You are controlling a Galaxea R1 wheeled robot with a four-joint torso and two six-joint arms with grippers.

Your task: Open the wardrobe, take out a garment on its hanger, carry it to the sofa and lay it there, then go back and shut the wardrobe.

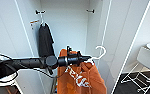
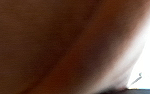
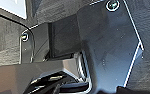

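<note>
The left arm reaches in from the left across the open wardrobe [image 1: 66,27], and its left gripper [image 1: 89,59] is clenched on the white hanger [image 1: 99,53] just below the hook. The hook curls up and to the right of the gripper, free of any rail. The orange garment [image 1: 78,75] hangs straight down beneath the gripper, its long axis vertical, near the front of the opening. The left wrist view is pressed right up against orange fabric. Inside the wardrobe, far left, a black T-shirt [image 1: 44,40] hangs from a peg; a second peg [image 1: 90,11] on the right is bare. I cannot tell the state of the right gripper. A white chair [image 1: 147,62] stands to the right.
</note>
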